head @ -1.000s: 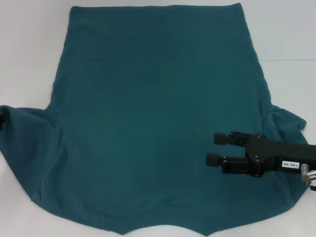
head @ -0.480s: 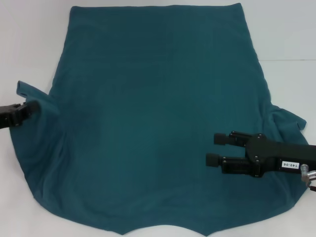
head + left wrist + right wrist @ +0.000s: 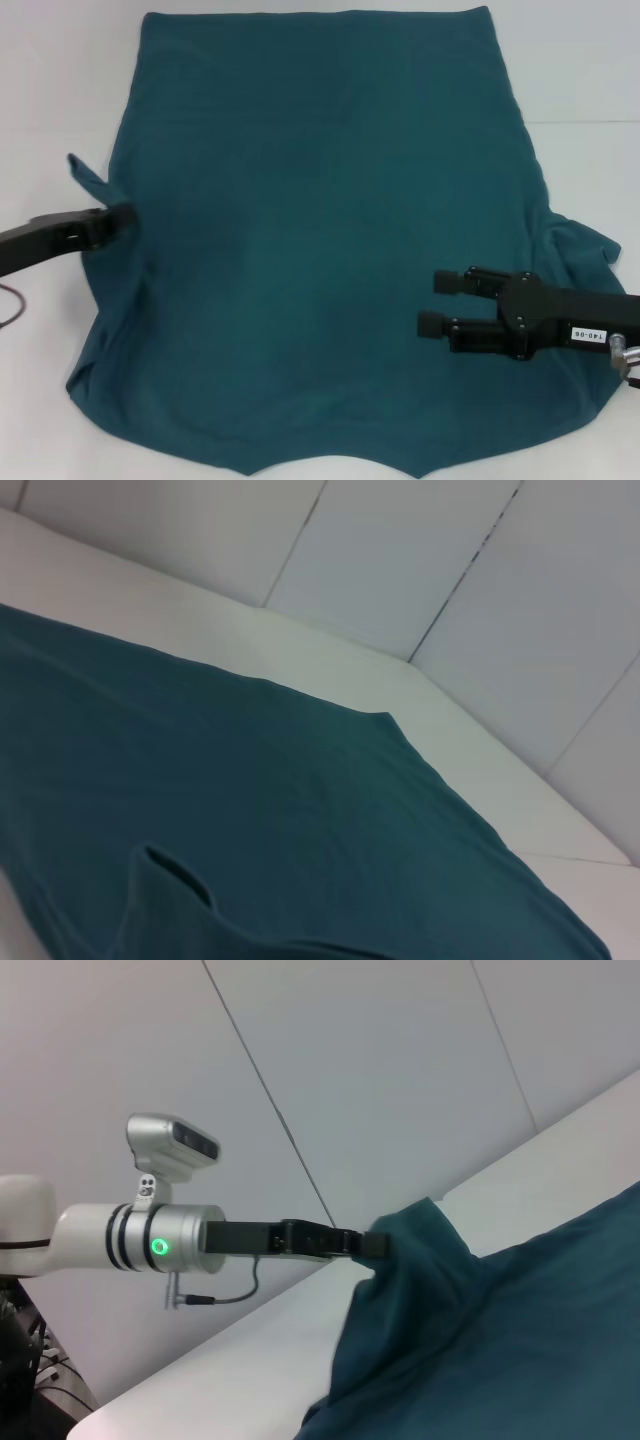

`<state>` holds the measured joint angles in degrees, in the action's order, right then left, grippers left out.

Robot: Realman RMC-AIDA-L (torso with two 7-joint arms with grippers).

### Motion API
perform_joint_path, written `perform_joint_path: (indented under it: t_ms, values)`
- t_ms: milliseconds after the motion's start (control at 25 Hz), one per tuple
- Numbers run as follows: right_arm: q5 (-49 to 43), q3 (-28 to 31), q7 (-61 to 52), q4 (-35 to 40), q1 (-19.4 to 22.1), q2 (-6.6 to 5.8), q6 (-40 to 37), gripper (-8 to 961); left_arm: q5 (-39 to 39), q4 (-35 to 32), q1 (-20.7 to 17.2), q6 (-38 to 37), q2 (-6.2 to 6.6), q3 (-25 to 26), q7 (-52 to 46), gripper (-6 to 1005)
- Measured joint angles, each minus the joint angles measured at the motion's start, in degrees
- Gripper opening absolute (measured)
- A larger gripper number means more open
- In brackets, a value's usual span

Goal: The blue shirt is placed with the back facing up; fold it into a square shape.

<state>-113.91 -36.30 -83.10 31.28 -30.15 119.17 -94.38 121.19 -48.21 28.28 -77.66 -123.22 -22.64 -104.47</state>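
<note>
The blue shirt [image 3: 320,240] was spread plain side up across most of the white desk [image 3: 590,70], its hem toward the far edge, while its left sleeve was held lifted off the desk's left side, pinched in the clenched fingers of the left gripper [image 3: 122,219]. The right gripper [image 3: 436,302] was poised with its fingers parted above the shirt near the desk's near right corner, grasping nothing. For a clean fold, the sleeve would best be carried inward over the body and laid flat, so that a straight side edge is formed without bunching.
</note>
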Motion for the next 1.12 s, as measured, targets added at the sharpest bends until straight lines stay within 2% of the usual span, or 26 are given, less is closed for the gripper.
perform_joint_path:
  t_ms: [400, 1120]
  values:
    - [0.0, 0.0, 0.21, 0.01, -0.04, 0.06, 0.16, 880, -0.64, 9.6, 4.05, 6.72, -0.59, -0.31, 0.3, 53]
    - [0.0, 0.18, 0.39, 0.0, 0.18, 0.09, 0.23, 880, -3.45, 12.66, 5.28, 9.09, -0.7, -0.85, 0.42, 62]
